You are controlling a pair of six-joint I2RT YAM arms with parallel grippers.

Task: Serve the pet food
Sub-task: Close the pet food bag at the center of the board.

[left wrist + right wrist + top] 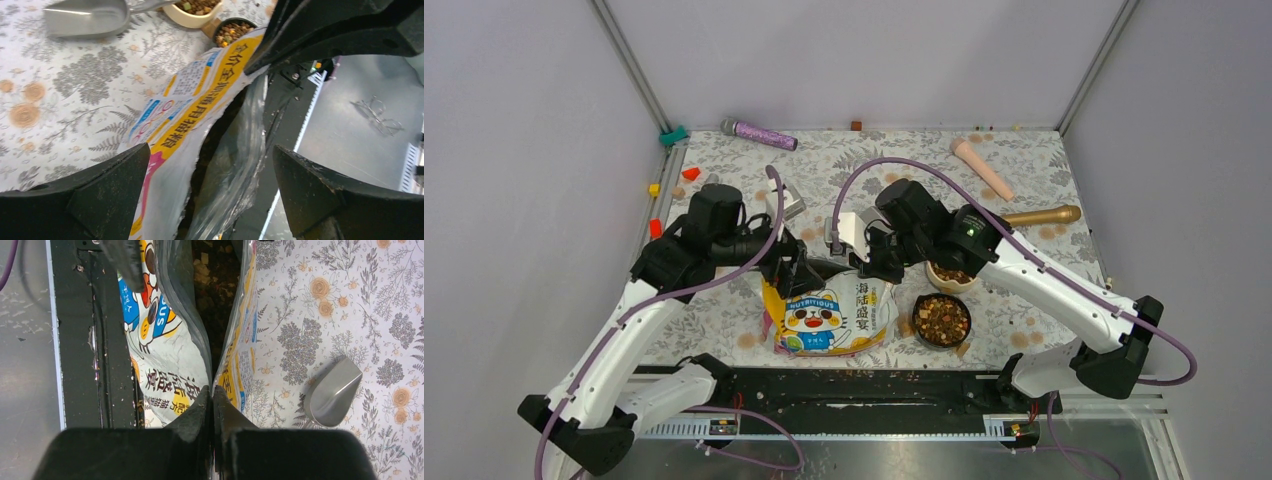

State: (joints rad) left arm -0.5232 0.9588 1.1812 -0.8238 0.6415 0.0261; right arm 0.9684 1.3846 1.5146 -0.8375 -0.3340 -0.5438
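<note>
The left arm (624, 340) and right arm (1064, 290) have white link shells, black joints and black bases. A purple cable (894, 161) loops along each. A small green light (971, 228) glows on the right arm. The fingers (110, 195) are matte black wedges.

Bag (834, 315): on the table (1024, 170), middle of its near edge.
Near bowl (914, 322): just right of the bag.
Far bowl (944, 287): directly behind the near bowl, partly under the right arm.
Pet food (942, 320): in both bowls and inside the bag.
Scoop (332, 392): on the table behind the bag, near the far bowl.
Left gripper (802, 272): at the bag's left rim, one finger on each side.
Right gripper (213, 395): at the bag's right rim, tips pinched on it.
Tube (759, 132): back left.
Peg (982, 168): back right.
</note>
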